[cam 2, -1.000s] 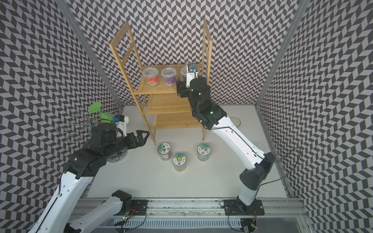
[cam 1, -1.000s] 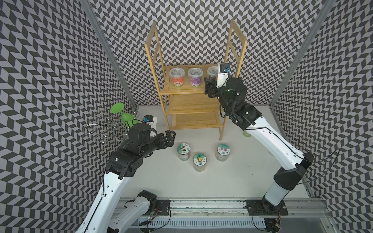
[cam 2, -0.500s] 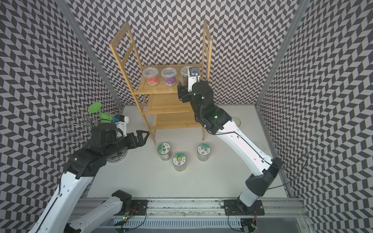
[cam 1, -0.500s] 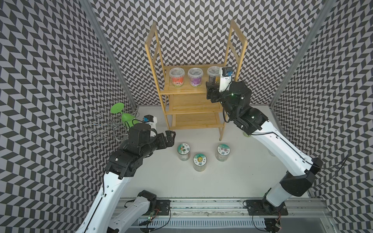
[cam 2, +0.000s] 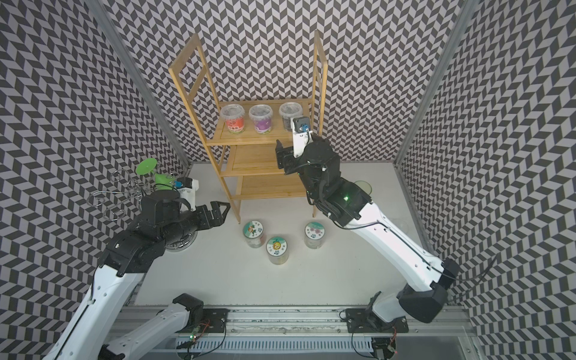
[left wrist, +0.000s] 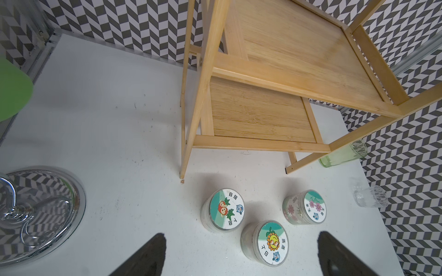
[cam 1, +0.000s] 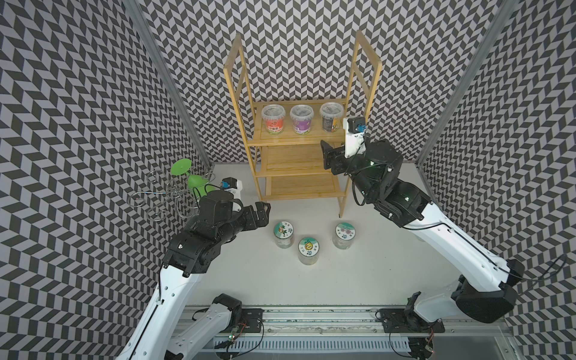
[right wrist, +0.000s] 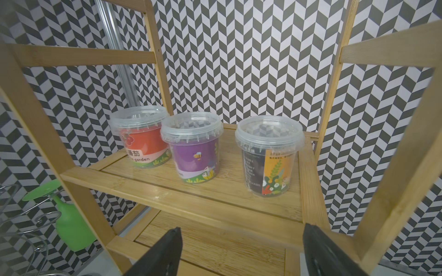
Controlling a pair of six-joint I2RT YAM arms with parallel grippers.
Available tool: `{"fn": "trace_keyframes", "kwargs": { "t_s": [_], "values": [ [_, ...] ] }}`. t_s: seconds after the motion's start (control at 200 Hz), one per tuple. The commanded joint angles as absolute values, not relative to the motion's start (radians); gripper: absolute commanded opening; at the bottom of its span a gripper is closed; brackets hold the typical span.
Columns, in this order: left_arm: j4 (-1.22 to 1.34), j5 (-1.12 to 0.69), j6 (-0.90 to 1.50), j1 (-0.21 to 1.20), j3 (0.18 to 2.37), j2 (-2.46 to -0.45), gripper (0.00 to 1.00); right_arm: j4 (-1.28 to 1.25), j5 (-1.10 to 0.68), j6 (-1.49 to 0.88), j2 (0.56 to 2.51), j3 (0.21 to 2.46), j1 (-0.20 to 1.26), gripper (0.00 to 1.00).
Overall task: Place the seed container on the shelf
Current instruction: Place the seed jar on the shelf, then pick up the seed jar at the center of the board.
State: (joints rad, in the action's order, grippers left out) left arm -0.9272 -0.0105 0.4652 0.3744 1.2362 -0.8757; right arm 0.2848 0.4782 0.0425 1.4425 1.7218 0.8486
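Count: one shelf [cam 1: 290,141], three boards. Three tubs stand upright in a row on its top board, left to right: red-label tub [cam 1: 273,120], purple-label tub [cam 1: 301,119], black-label seed container [cam 1: 331,117] at the right end. Three lidded jars [cam 1: 308,247] stand on the table [cam 1: 249,280], near of the shelf. One wire stand [cam 1: 162,199] at far left carries one green glass [cam 1: 190,174].

Left fingers [cam 1: 262,208]: wide apart, empty, above the table left of the jars.

Right fingers [cam 1: 328,154]: open, nothing between them, near of the shelf's right end, clear of the black-label seed container.
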Motion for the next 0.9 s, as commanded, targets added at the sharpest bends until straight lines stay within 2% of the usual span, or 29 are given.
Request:
{"fn": "trace_keyframes", "kwargs": {
  "t_s": [0.0, 0.2, 0.341, 0.896],
  "values": [
    [-0.92, 0.017, 0.451, 0.383, 1.235, -0.867, 1.0, 0.242, 0.505, 0.083, 1.368, 1.669, 0.891, 0.83],
    [-0.931, 0.045, 0.44, 0.394, 1.232, -0.87, 0.99, 0.16, 0.55, 0.148, 1.211, 1.485, 0.984, 0.84],
    [-0.943, 0.067, 0.432, 0.401, 1.23, -0.875, 0.99, 0.25, 0.549, 0.14, 1.15, 1.431, 1.04, 0.84],
    [-1.083, 0.083, 0.417, 0.434, 1.152, -0.908, 0.94, 0.424, 0.7, -0.183, 0.907, 1.069, 1.225, 0.83]
  ]
}}
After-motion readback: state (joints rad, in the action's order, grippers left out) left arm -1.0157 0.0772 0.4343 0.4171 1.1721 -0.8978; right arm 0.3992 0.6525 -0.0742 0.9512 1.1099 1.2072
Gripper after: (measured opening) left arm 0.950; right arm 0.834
